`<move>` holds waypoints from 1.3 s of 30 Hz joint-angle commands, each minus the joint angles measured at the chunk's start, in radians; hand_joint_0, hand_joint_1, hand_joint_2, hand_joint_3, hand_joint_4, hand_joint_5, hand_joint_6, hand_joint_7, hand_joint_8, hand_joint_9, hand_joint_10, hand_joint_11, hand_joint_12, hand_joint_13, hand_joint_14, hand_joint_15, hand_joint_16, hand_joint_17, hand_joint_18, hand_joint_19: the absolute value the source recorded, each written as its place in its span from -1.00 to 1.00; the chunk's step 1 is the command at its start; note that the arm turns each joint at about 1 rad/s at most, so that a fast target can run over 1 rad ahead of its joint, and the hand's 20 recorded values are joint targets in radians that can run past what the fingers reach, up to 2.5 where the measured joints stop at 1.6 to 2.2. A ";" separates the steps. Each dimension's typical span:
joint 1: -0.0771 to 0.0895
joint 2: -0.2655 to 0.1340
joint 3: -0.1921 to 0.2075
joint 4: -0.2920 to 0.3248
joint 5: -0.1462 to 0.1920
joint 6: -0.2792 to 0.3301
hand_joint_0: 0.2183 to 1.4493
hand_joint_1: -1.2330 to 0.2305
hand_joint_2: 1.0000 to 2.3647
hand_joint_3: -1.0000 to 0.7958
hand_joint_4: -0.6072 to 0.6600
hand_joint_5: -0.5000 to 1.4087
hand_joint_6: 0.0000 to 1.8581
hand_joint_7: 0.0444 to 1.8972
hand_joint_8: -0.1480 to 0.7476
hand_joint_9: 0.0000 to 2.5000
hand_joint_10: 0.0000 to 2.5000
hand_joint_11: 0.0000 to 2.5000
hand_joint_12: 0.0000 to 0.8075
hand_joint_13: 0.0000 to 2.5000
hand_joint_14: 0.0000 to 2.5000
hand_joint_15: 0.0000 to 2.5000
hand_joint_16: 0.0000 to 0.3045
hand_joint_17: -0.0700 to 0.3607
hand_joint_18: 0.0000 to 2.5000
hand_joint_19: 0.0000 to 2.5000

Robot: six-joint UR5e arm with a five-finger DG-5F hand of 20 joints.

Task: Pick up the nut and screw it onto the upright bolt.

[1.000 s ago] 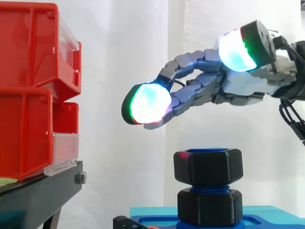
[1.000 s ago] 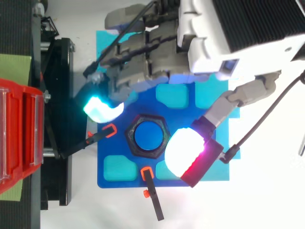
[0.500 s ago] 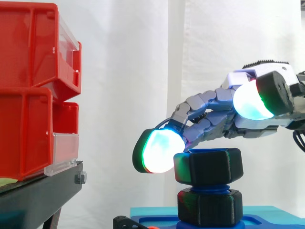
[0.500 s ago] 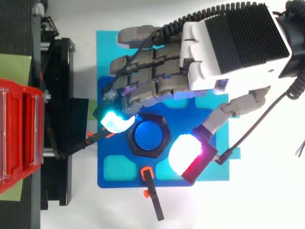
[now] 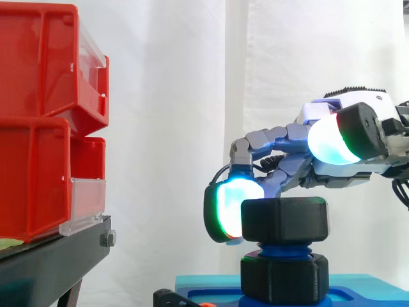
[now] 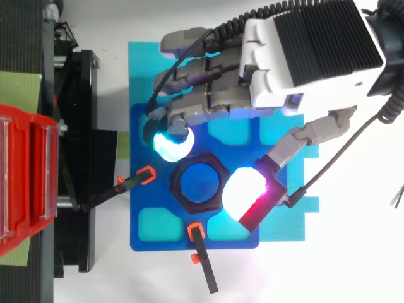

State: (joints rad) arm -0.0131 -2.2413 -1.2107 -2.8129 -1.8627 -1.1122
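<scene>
A black hex nut (image 5: 284, 220) sits on top of the upright blue bolt (image 6: 201, 186), above a second black hex piece (image 5: 284, 278) at the bolt's foot. My hand (image 5: 345, 173) reaches in from the right, over the nut. Its fingers curl down beside the nut, and one glowing fingertip (image 5: 231, 208) lies against the nut's left face. From above, that fingertip (image 6: 169, 142) touches the nut's (image 6: 178, 187) upper-left corner. The thumb pad (image 6: 243, 192) lies at the nut's right edge; in the side view the thumb pad (image 5: 329, 141) stands higher than the nut's top.
The bolt stands on a dark blue plate (image 6: 151, 246) over a cyan mat (image 6: 284, 221). Two black clamps with orange tips (image 6: 136, 183) (image 6: 199, 252) lie at the plate's left and lower edges. Red bins (image 5: 38, 115) on a black stand (image 5: 51, 262) are at the left.
The hand came down from above the nut and curled its fingers. The fingertip now rests against the nut's side, and the nut and plate shifted slightly right.
</scene>
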 commanded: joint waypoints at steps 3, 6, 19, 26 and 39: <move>-0.008 0.000 -0.001 -0.002 0.000 0.000 -0.58 0.32 -1.00 -0.44 0.25 -0.48 -0.46 0.67 0.02 -0.33 -1.00 -1.00 -0.28 -0.51 -1.00 -1.00 -0.82 -0.38 -0.75 -1.00; -0.019 0.000 0.000 0.001 0.000 0.000 -0.58 0.31 -1.00 -0.44 0.23 -0.46 -0.44 0.68 0.04 -0.26 -1.00 -1.00 -0.32 -0.46 -1.00 -1.00 -0.83 -0.40 -0.69 -1.00; -0.034 0.000 0.003 0.035 -0.004 0.000 -0.55 0.30 -1.00 -0.44 0.08 -0.41 -0.38 0.44 -0.06 0.11 -1.00 -1.00 -0.46 -0.22 -1.00 -1.00 -0.87 -0.47 -0.40 -0.93; -0.042 0.000 0.034 0.035 -0.013 0.002 -0.56 0.31 -1.00 -0.44 0.38 -0.50 -0.46 0.19 0.03 0.01 -1.00 -1.00 -0.36 -0.28 -1.00 -1.00 -0.83 -0.41 -0.48 -0.93; -0.036 0.000 0.103 0.013 -0.038 -0.006 -0.59 0.29 -1.00 -0.44 0.30 -0.62 -0.46 -0.34 -0.08 -0.29 -1.00 -1.00 -0.24 -0.48 -1.00 -1.00 -0.76 -0.30 -0.66 -0.89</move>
State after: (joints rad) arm -0.0569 -2.2411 -1.1099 -2.8066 -1.8992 -1.1120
